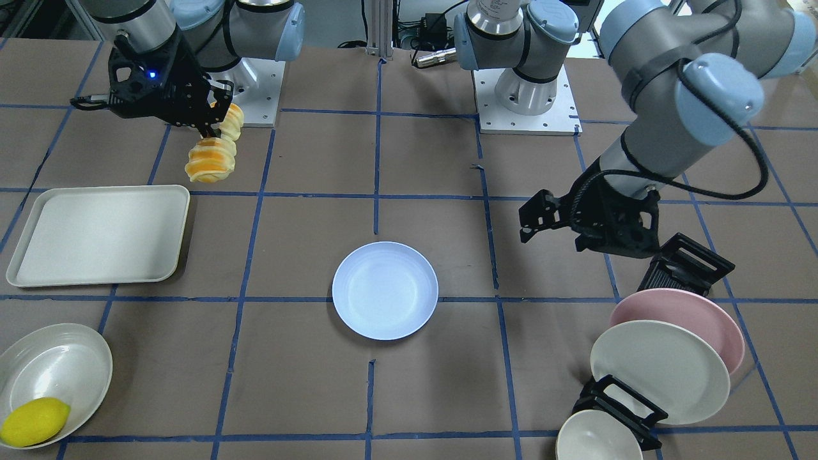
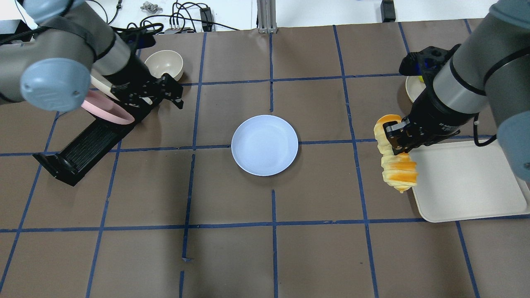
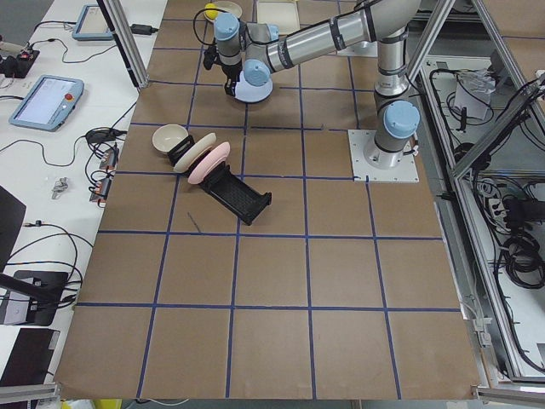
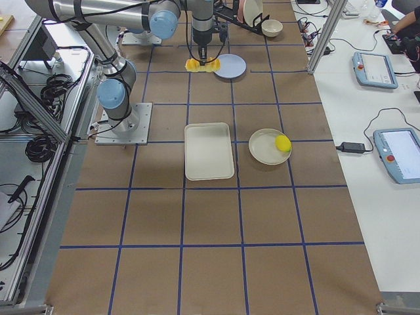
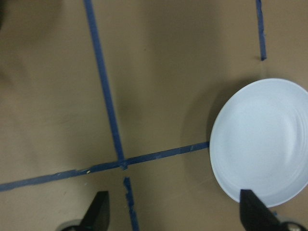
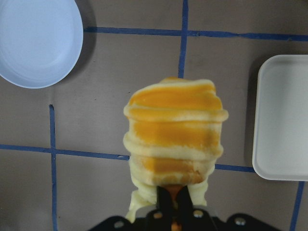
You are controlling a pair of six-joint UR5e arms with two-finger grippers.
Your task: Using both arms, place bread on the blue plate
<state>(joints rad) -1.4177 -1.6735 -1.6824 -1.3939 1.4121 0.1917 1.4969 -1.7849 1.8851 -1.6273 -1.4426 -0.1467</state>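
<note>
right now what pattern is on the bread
The bread has golden-orange bands and pale cream stripes; best in right wrist view.

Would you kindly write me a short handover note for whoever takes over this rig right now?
Right gripper: shut on the bread, held off the table beside the cream tray.
Left gripper: open and empty, near the dish rack.
Blue plate: mid-table, nothing on it.
Done: bread picked up.
Left: carry the bread to the blue plate and set it down, with the left arm assisting as the task asks.
</note>
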